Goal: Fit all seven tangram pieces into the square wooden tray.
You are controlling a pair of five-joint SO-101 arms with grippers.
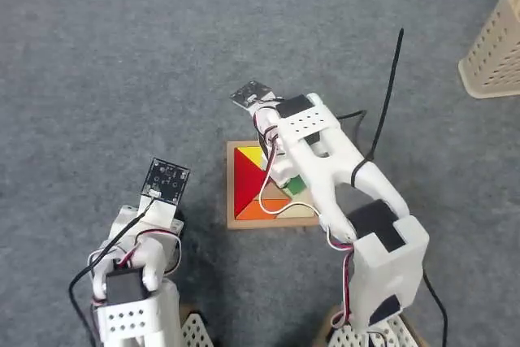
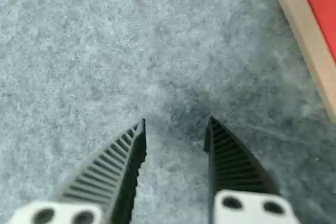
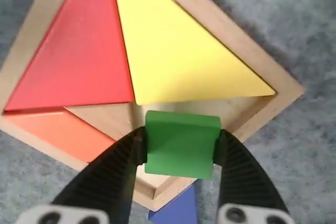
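The tray [image 3: 265, 74] holds red [image 3: 79, 61], yellow [image 3: 173, 51] and orange pieces [image 3: 58, 129] (bare wood remains), and the right hand [image 3: 179, 132] grips the green piece [image 3: 181, 148] above the gap.

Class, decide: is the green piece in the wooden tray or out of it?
Out. The right gripper grips the green piece, which appears raised over the wooden tray, not seated flat in its bare gap.

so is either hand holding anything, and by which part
The right hand grips the green block by two opposite edges, over the tray. The left hand is open, holding nothing.
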